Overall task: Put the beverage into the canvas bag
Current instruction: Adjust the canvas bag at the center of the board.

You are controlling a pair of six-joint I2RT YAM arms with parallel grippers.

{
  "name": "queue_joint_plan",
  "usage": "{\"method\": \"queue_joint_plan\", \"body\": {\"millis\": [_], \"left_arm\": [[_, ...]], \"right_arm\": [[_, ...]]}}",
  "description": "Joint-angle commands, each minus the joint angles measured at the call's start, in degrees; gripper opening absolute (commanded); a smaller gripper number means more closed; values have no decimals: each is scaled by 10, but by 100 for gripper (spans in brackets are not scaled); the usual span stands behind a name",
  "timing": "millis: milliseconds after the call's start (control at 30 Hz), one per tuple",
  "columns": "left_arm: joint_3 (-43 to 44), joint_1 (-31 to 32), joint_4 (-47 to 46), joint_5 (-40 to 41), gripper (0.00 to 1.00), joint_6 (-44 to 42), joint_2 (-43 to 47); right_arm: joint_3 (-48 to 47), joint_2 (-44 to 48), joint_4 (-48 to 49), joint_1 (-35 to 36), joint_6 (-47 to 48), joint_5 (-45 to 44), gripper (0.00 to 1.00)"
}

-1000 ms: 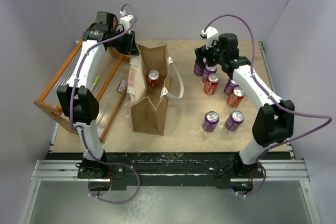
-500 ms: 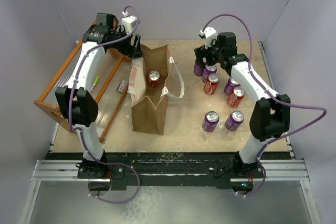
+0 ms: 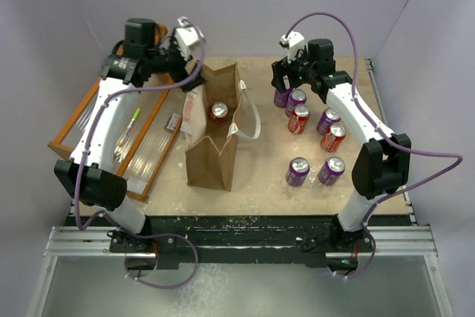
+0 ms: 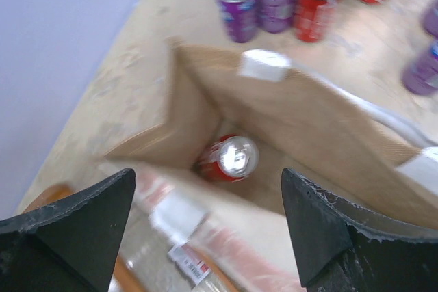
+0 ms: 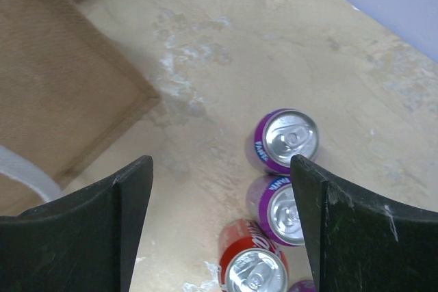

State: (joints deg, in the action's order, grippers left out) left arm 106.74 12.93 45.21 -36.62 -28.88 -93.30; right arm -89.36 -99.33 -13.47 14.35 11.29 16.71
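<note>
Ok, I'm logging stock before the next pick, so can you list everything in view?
canvas bag: one, tan-brown with white handles, standing open mid-table
red can in bag: one, top up, at the bag's far end
purple cans: five, on the table right of the bag
loose red cans: two, among the purple ones
orange rack: one, left side of the table
green pen-like item: one, lying in the rack
pink-white print: one, on the bag's left side
small labelled item: one, between rack and bag
table: one, light wood
left gripper: open, above the bag's mouth
right gripper: open, above the far cans
</note>
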Motion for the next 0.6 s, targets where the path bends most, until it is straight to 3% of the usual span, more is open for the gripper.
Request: {"method": "queue_joint_plan", "body": {"millis": [0,200,400,567], "left_arm": [[0,58,75,-26,89,-91,-7],[10,76,99,-58,86,-126,-52],[54,84,148,-20,86,-156,-124],[49,85,136,-12,87,-161,-119]], "right_arm": [[-32,24,-3,2,-14,65,82],[7,68,-1,1,-9,49,82],[17,73,-5,1,-25,66,82],[-7,58,-7,2,-20,99,82]]}}
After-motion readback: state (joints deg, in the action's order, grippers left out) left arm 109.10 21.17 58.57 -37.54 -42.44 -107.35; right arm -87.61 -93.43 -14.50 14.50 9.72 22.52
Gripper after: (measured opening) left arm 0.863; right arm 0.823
